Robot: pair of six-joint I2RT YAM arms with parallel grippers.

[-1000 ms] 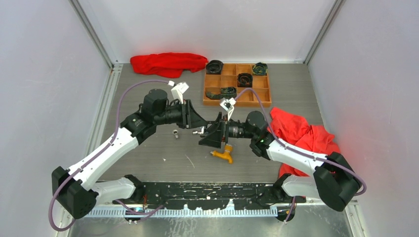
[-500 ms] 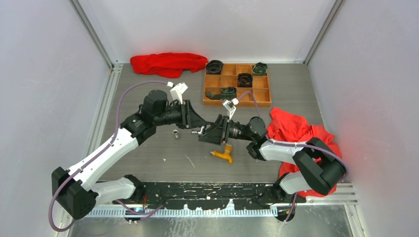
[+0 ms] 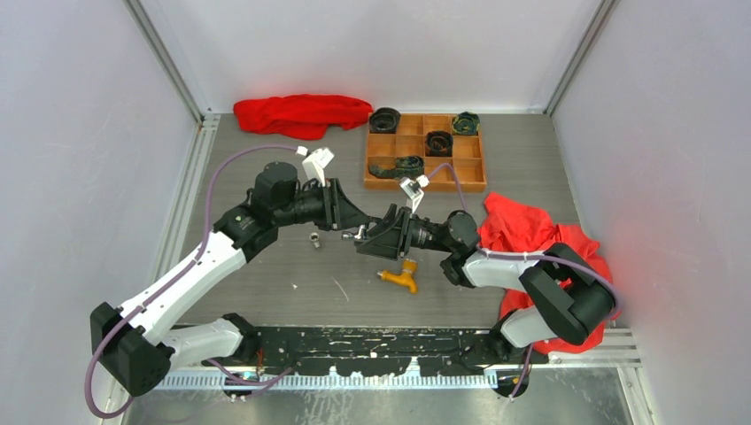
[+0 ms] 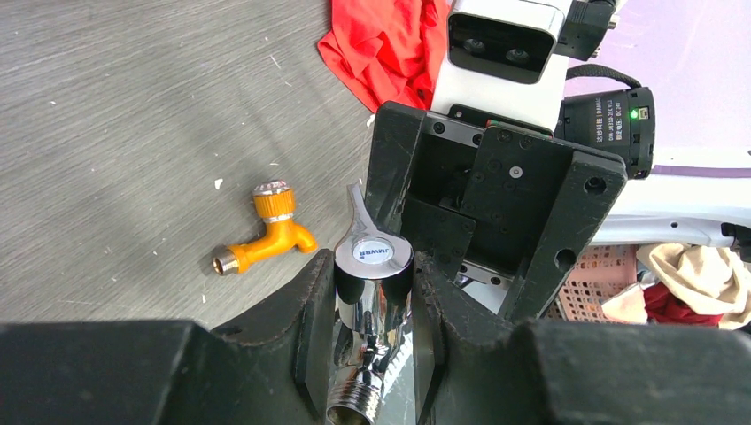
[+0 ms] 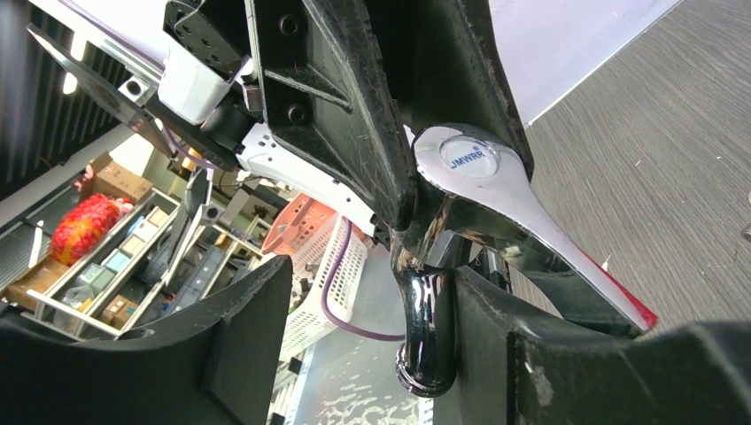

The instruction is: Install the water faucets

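The shiny silver water faucet [image 4: 373,266] stands between my left gripper's [image 4: 372,305] fingers, which are shut on its body, threaded end toward the camera. In the top view this happens above the table's middle, at the silver faucet [image 3: 360,235]. My right gripper [image 5: 367,297] faces it, open. The dark, shiny spout [image 5: 423,328] rests against its right finger [image 5: 496,328], and a wide gap separates it from the left finger [image 5: 239,310]. The orange-yellow faucet [image 3: 398,276] lies on the table just below the right gripper [image 3: 367,241], also visible as the orange-yellow faucet [image 4: 264,237].
A small metal piece [image 3: 314,240] lies on the table under the left wrist. A wooden compartment tray [image 3: 383,146] with dark rolled items stands at the back. One red cloth [image 3: 301,113] lies at the back left, another red cloth [image 3: 540,239] under the right arm.
The right arm's elbow has folded back toward its base and its wrist has turned a little, with the gripper staying at the silver faucet. The left arm has barely moved.
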